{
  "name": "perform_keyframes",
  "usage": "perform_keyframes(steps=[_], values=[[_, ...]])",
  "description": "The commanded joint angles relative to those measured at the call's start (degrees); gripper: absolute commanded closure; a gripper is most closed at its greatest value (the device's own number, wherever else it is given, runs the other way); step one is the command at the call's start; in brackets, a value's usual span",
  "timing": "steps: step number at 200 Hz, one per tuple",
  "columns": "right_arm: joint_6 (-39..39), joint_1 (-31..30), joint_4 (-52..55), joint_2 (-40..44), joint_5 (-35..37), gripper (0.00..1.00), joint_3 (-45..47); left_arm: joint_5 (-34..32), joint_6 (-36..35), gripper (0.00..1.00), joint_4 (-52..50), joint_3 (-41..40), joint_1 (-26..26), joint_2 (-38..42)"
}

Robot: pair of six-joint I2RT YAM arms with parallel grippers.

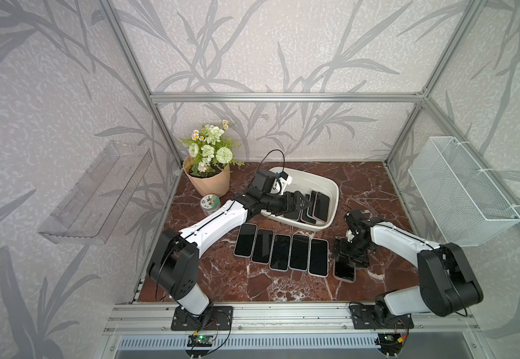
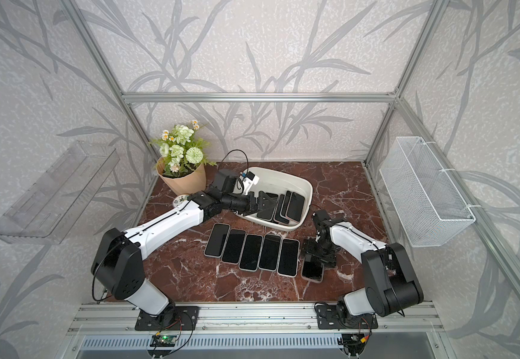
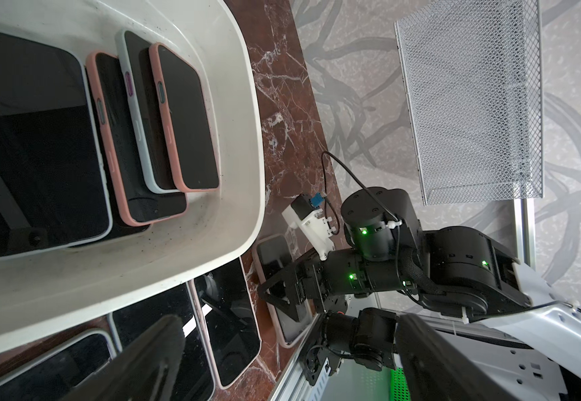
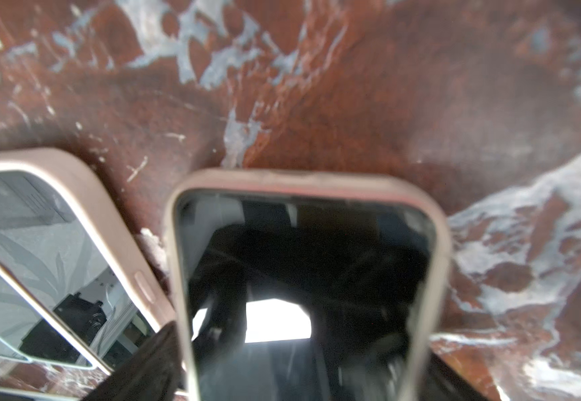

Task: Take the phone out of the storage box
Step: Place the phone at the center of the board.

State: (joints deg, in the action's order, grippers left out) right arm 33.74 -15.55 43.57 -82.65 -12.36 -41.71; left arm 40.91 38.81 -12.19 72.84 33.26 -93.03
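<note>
The left fingers (image 3: 143, 364), spread wide above the storage box (image 3: 238, 104), should straddle the top pink-cased phone (image 3: 188, 121) squarely; the right fingers (image 4: 143, 371) are apart, not clamped.

**Student:** What occupies the centre?

**Tutor:** A phone (image 4: 303, 277) in a dusty pink case. It lies screen up on the red-brown marble tabletop (image 4: 386, 86), which has white veins. Its near end shows, with rounded corners, and the dark glass mirrors blurred black shapes.

**Student:** And the dark forms flanking it?

**Tutor:** Two fingers (image 4: 143, 368) of the right gripper (image 4: 299, 375), one along each long edge. Blur hides whether they touch the case.

**Student:** The other object?

**Tutor:** A second phone (image 4: 56, 243), also pink-cased, just beside the first on its left and slightly angled. Its side button is visible, and its glass reflects grey leaf shapes.
</note>
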Motion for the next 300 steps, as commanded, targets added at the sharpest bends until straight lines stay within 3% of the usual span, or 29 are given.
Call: perform_keyframes(steps=[1, 75, 97, 127, 221, 269, 300], values=[[-1.2, 0.1, -0.2, 0.8, 2.9, 0.01, 1.1, -3.0, -3.8, 0.00, -4.2, 2.9, -0.3, -0.6], [-3.3, 1.3, 8.8, 11.8, 4.8, 0.01, -4.7, -13.6, -14.4, 0.00, -19.5, 13.9, -3.8, -5.6], [-4.5, 1.8, 10.7, 15.3, 5.5, 0.01, -7.0, -21.3, -20.2, 0.00, -28.0, 20.1, -4.0, -8.9], [-4.9, 2.7, 8.6, 19.1, 5.5, 0.01, -10.3, -25.9, -24.4, 0.00, -36.2, 29.4, -4.3, -15.4], [-7.9, 3.8, -1.1, 15.1, -7.4, 0.01, -18.4, -26.3, -26.4, 0.01, -43.9, 51.5, -5.1, -34.3], [-8.1, 3.9, -2.7, 15.7, -9.3, 0.01, -15.3, -28.3, -27.4, 0.16, -49.7, 63.5, -5.0, -44.4], [-8.2, 4.0, -3.2, 15.0, -9.5, 0.01, -14.7, -23.4, -26.4, 0.19, -48.0, 64.8, -4.9, -47.7]])
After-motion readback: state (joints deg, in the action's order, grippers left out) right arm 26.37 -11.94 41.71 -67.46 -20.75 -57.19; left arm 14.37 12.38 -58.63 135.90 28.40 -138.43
